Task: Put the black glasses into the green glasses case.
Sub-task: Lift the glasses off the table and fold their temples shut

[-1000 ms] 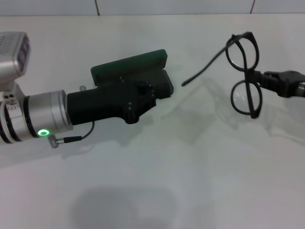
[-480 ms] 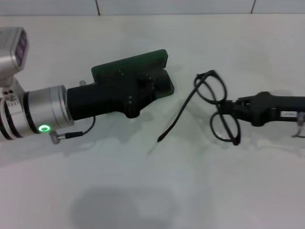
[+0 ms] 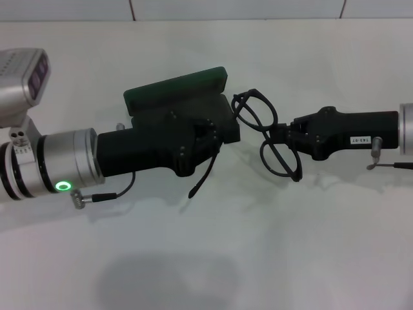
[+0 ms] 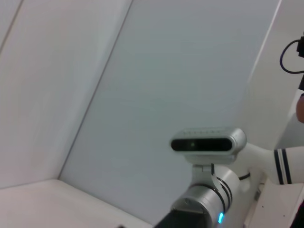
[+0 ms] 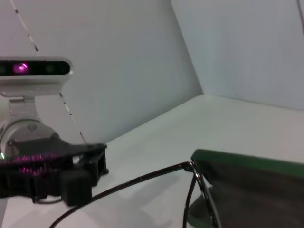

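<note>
Head view: right gripper [image 3: 282, 134] fingers clamping black glasses [image 3: 266, 132] bridge.

A plain white counter [image 3: 258, 258] fills the head view and meets a pale tiled wall [image 3: 239, 9] along its far edge, dark grout lines crossing the tiles, while soft grey shadows lie on the counter surface nearer the camera.
</note>
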Robot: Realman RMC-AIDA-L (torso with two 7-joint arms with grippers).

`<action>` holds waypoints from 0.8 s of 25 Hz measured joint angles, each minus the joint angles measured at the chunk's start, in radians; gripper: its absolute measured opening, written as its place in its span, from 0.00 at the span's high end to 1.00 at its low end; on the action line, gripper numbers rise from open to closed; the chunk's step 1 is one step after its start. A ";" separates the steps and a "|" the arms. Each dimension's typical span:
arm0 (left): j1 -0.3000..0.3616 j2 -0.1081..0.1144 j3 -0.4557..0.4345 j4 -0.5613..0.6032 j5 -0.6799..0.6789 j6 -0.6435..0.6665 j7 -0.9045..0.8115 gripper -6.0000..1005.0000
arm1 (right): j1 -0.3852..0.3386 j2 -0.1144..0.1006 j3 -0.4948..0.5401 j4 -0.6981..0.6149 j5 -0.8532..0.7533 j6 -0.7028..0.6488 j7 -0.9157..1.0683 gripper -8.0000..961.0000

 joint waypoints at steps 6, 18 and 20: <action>-0.007 -0.004 0.007 -0.022 0.015 0.000 -0.007 0.98 | 0.021 0.003 0.007 -0.002 0.006 0.000 -0.015 0.92; -0.044 -0.011 0.008 -0.063 0.027 -0.010 0.001 0.98 | 0.048 0.013 -0.001 -0.034 0.033 -0.074 -0.016 0.93; -0.048 -0.012 0.009 -0.063 0.027 -0.011 0.001 0.98 | 0.053 0.014 -0.002 -0.034 0.034 -0.098 -0.016 0.93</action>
